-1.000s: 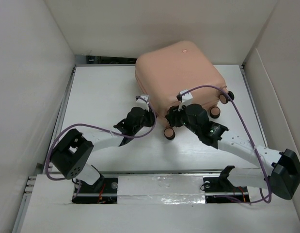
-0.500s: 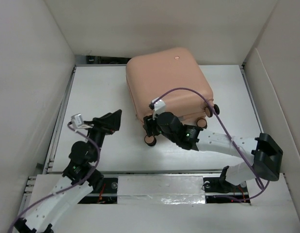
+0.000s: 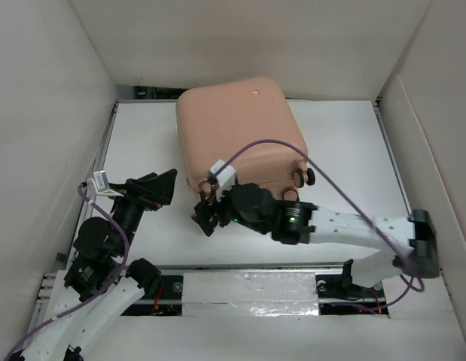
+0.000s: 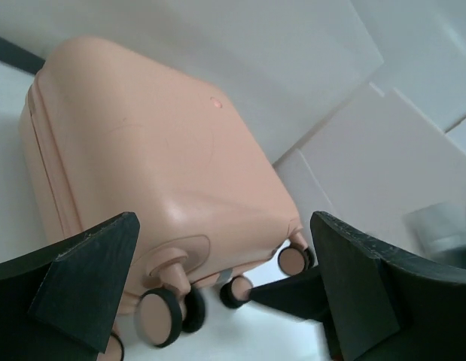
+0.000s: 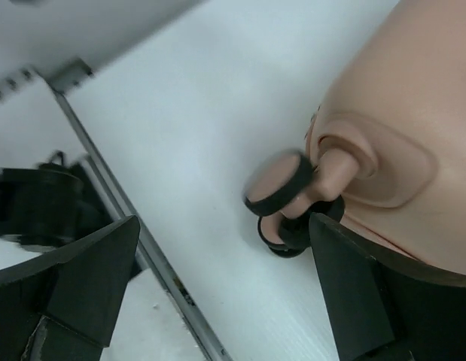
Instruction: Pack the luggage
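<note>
The luggage [image 3: 240,131], a closed peach-pink hard-shell suitcase, lies flat at the table's far middle with its wheels [image 3: 303,177] toward the arms. Its lining is hidden. My left gripper [image 3: 163,184] stands open to the left of the case, apart from it. In the left wrist view the luggage [image 4: 142,158] and its wheels [image 4: 159,316] lie beyond the left gripper [image 4: 223,222]. My right gripper [image 3: 205,219] is open at the case's near left corner. The right wrist view shows a wheel [image 5: 280,184] just past the right gripper [image 5: 223,226], with nothing held.
White walls enclose the table [image 3: 150,135] on three sides. A metal rail [image 3: 101,158] runs along the left edge and the one along the near edge shows in the right wrist view. A purple cable [image 3: 274,144] arcs over the case from the right arm.
The luggage has slid and turned to the left. My left gripper opened and pulled back from the case's corner. My right gripper moved left along the near edge and opened wider.
</note>
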Robot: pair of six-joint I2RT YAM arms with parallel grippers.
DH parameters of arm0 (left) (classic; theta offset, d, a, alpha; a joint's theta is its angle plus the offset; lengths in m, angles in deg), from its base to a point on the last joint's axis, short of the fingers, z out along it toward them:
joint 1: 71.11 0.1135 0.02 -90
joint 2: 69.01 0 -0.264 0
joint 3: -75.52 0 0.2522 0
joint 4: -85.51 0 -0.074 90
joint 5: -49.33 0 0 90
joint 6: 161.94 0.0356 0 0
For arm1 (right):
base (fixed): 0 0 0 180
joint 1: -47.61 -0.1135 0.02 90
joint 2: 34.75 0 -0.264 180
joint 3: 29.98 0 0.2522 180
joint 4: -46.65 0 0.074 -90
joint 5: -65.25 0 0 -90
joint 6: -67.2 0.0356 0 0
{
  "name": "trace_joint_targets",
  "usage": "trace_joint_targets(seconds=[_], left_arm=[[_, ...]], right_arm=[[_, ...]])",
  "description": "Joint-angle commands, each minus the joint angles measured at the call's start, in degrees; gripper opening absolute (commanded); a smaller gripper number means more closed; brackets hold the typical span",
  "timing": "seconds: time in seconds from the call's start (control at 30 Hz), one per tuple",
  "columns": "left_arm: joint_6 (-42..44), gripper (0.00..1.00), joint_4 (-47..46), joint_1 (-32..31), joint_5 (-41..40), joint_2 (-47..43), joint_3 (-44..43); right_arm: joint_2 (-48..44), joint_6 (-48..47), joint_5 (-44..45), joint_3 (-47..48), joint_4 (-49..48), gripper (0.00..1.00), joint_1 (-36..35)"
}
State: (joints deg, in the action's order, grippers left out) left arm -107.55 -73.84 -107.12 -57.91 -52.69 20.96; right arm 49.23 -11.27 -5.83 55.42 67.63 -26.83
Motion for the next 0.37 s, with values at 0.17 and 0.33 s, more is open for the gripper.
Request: trace_joint_targets(seconds=[0.17, 0.33], left_arm=[[4.1, 0.99, -0.4, -0.3, 4.9, -0.1, 2.7], [5.6, 0.99, -2.3, -0.3, 5.1, 3.1, 0.6]], right_arm=[[-31.3, 0.1, 19.7, -16.1, -0.6, 1.00, -0.3], [-44.2, -0.8, 22.7, -21.2, 0.8, 1.00, 4.1]])
